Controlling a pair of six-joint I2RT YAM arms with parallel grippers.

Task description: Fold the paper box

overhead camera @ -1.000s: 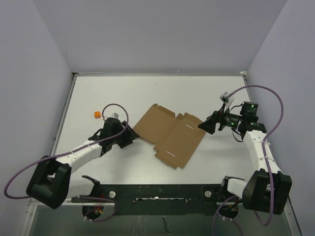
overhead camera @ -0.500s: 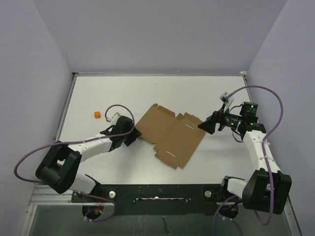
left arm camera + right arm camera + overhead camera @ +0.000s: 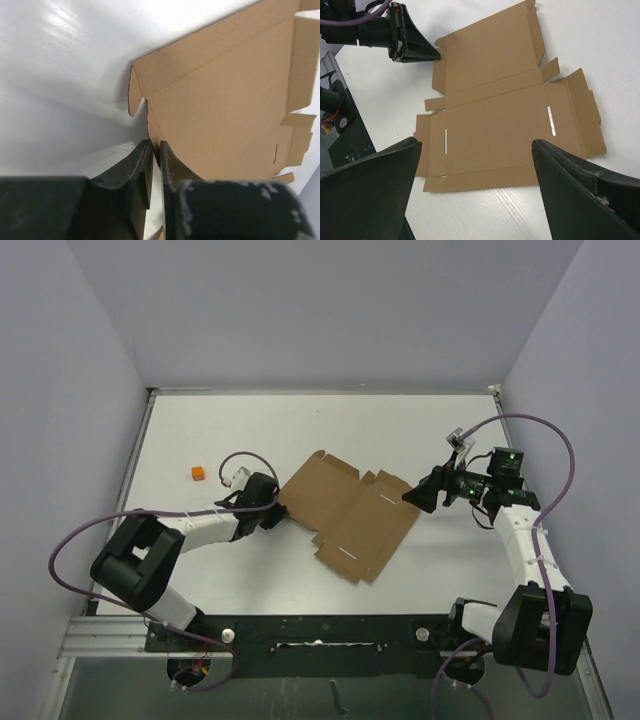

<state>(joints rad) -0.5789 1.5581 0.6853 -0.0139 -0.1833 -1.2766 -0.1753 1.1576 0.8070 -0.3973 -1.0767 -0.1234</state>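
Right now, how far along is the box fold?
Done: nothing yet. The paper box lies open as a flat sheet, with no panel folded up. In hand: the left gripper looks pinched on the sheet's left edge, probably to start a first fold, while the right gripper is open by the right edge, holding nothing. Left: every fold and tab tuck.

paper box [image 3: 225, 100] cropped at right edge, orange speck [image 3: 198, 474] unidentifiable
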